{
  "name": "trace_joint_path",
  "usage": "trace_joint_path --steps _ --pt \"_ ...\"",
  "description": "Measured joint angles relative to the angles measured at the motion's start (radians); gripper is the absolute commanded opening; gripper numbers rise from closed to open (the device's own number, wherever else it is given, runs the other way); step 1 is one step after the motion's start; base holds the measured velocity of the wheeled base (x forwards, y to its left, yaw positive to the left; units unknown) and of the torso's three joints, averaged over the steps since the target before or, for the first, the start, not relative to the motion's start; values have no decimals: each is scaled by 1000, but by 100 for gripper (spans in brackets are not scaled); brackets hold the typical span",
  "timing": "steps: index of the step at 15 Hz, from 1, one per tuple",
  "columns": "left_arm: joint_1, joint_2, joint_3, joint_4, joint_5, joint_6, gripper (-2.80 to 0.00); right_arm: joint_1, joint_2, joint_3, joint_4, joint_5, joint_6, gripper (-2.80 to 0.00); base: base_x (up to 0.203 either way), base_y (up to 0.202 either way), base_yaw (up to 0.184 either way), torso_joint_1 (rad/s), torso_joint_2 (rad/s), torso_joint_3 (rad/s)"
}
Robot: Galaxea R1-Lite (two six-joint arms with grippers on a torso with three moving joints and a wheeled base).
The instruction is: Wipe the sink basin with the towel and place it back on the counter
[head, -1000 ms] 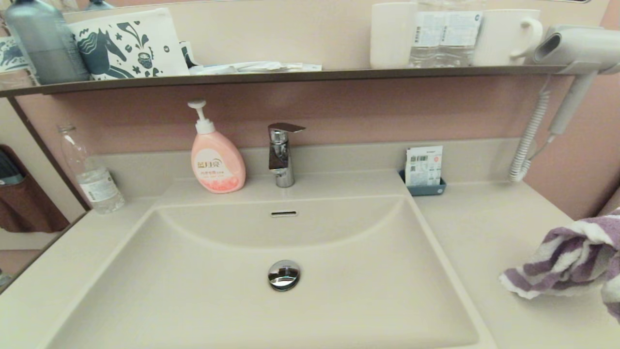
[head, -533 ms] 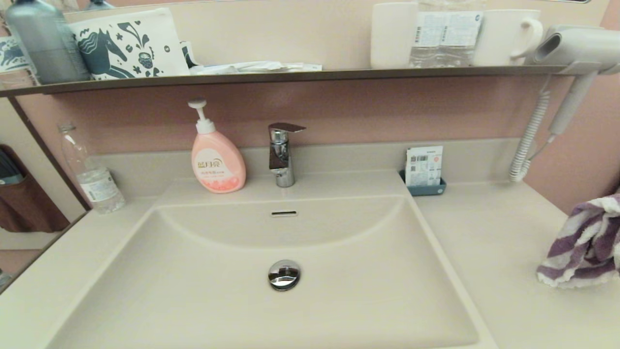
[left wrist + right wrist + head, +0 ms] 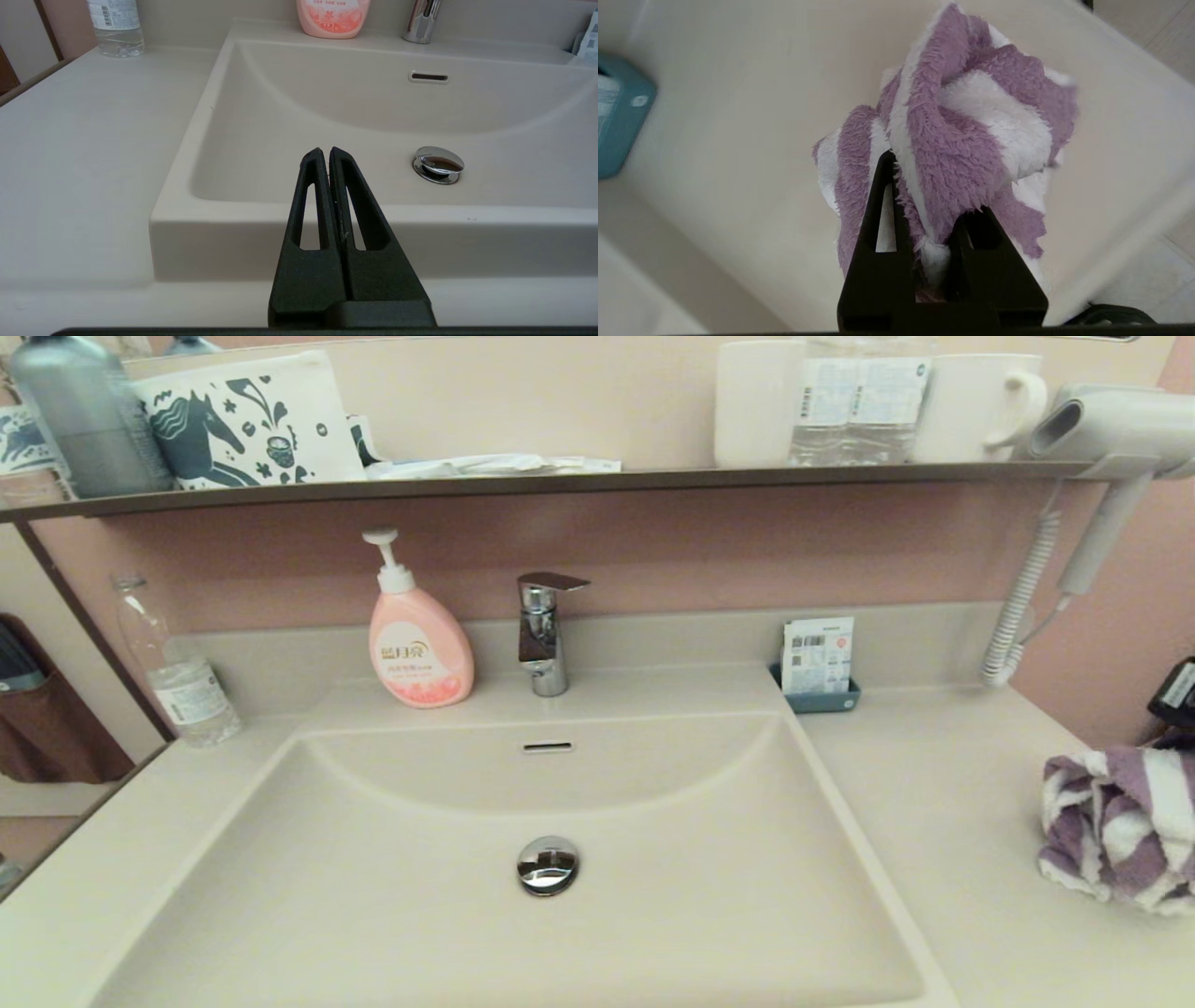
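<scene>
The purple-and-white striped towel [image 3: 1116, 826] lies bunched on the counter [image 3: 934, 775] at the far right edge of the head view. My right gripper [image 3: 927, 196] is shut on the towel [image 3: 966, 135], with a fold of it pinched between the black fingers [image 3: 882, 224] just above the counter. The sink basin [image 3: 392, 896] is bare, with its chrome drain plug [image 3: 547, 865] and overflow slot [image 3: 547, 747]. My left gripper [image 3: 324, 151] is shut on nothing. It hangs before the basin's front rim [image 3: 280, 212], out of the head view.
A pink soap bottle [image 3: 417, 639] and chrome tap [image 3: 543, 633] stand behind the basin. A water bottle [image 3: 177, 672] is at back left. A small blue holder [image 3: 819, 667] sits at back right. A hair dryer [image 3: 1106, 439] hangs over the right counter.
The towel swung right, away from the basin, and came down from hanging in the air into a bundle on the counter. The left gripper shows no earlier view.
</scene>
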Motion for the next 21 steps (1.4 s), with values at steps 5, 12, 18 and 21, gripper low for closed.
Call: trace_joint_path --steps 5,12,18,21 --pt "0 0 0 0 0 0 -280 60 88 -9 -66 -59 65 0 0 0 0 0 0 0" --pt "0 0 0 0 0 0 -280 135 -4 -166 222 85 69 -280 0 0 0 0 0 0" --pt "0 0 0 0 0 0 -280 239 -126 -152 264 126 70 -280 0 0 0 0 0 0" --pt "0 0 0 0 0 0 -280 350 -202 -147 265 127 112 -280 0 0 0 0 0 0"
